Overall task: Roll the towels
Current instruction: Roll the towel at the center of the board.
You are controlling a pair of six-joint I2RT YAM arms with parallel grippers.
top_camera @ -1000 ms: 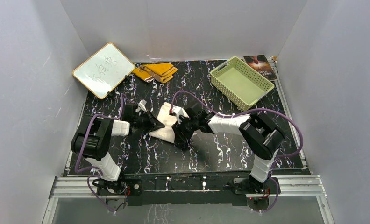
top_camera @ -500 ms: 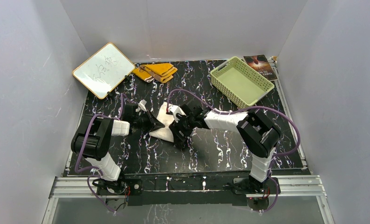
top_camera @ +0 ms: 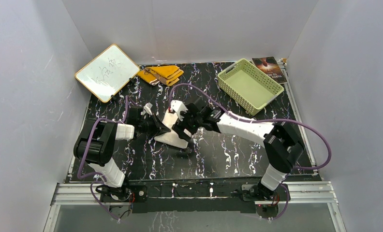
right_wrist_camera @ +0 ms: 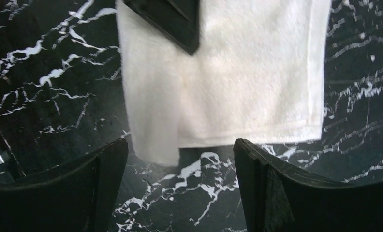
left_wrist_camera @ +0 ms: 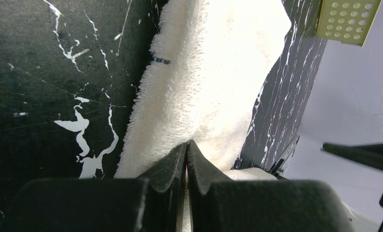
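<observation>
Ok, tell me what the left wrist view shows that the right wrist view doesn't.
Only left wrist: the left gripper pinched shut on an edge of the cream towel, plus a corner of the green basket. Only right wrist: the right gripper open, holding nothing, at the towel's edge. Both: the cream towel lying on the black marbled table.

Black, white-veined table (top_camera: 228,154) bearing a cream-white towel (top_camera: 172,135) at centre, mustard-yellow towel (top_camera: 163,74) and white board (top_camera: 107,72) far left, green basket (top_camera: 235,94) and booklet (top_camera: 271,67) far right.
</observation>
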